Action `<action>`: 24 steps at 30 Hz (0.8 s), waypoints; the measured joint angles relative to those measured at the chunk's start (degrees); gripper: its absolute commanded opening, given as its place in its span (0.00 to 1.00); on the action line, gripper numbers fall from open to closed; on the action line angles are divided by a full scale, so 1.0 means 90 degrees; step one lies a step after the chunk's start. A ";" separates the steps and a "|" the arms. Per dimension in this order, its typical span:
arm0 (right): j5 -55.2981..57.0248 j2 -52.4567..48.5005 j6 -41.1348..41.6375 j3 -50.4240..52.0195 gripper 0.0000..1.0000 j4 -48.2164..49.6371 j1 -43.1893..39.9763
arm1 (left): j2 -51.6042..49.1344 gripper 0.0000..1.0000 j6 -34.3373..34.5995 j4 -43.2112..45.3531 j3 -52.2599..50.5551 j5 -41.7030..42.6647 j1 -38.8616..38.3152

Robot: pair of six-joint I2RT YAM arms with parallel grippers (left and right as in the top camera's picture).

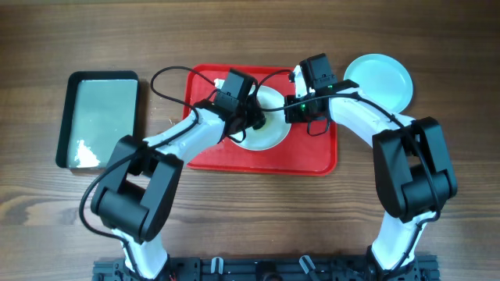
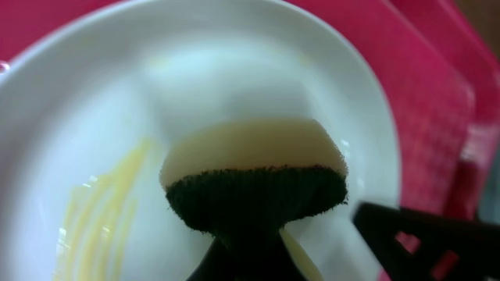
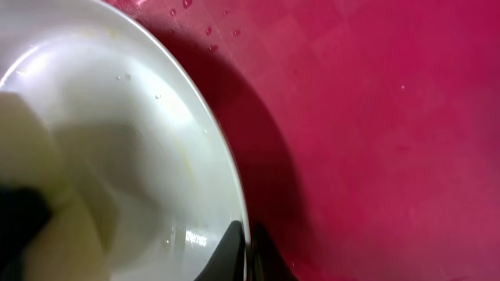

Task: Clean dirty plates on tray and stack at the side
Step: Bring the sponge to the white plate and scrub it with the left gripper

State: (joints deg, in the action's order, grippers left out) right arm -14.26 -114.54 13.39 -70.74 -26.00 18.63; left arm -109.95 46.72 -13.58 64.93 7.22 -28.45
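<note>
The white plate (image 1: 269, 134) lies face up in the middle of the red tray (image 1: 312, 158), with yellow streaks (image 2: 101, 211) on one side (being round, it has no long axis). The left fingers (image 2: 422, 242) are closed on a sponge (image 2: 254, 168), its pale side toward the plate. The right fingers (image 3: 267, 261) pinch the rim, nearly closed. A pale blue plate (image 1: 380, 78) sits on the table (image 1: 47, 234) just beside the tray

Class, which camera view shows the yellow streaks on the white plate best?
The left wrist view: the yellow streaks show close and plain on the white plate, beside the sponge. Overhead, the plate is small and half covered; no streaks can be told. The right wrist view shows another part, streaks unclear.
</note>
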 measured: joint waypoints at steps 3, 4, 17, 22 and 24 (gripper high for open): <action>0.0051 0.0000 0.0000 -0.0022 0.04 -0.0051 0.0010 | -0.0131 0.04 0.0097 -0.0134 0.0000 -0.0398 0.0000; 0.0051 0.0000 0.0000 -0.0024 0.04 -0.0056 0.0010 | -0.0131 0.04 0.0114 -0.0214 0.0007 -0.0522 0.0000; 0.0236 0.0000 0.0000 -0.0073 0.04 -0.0165 0.0119 | 0.0588 0.04 -0.0024 -0.2050 0.0165 -0.1897 0.0340; 0.0279 0.0002 0.0000 -0.0075 0.04 -0.0187 0.0117 | 0.1287 0.04 -0.0857 -0.1535 0.0180 -0.1702 0.0641; 0.0279 0.0002 0.0000 -0.0075 0.04 -0.0189 0.0117 | 0.1302 0.04 -0.1338 -0.1324 0.0192 -0.1059 0.0627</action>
State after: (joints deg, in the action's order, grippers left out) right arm -11.75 -114.52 13.39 -71.42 -27.70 19.68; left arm -98.24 34.68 -25.50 66.65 -2.31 -22.81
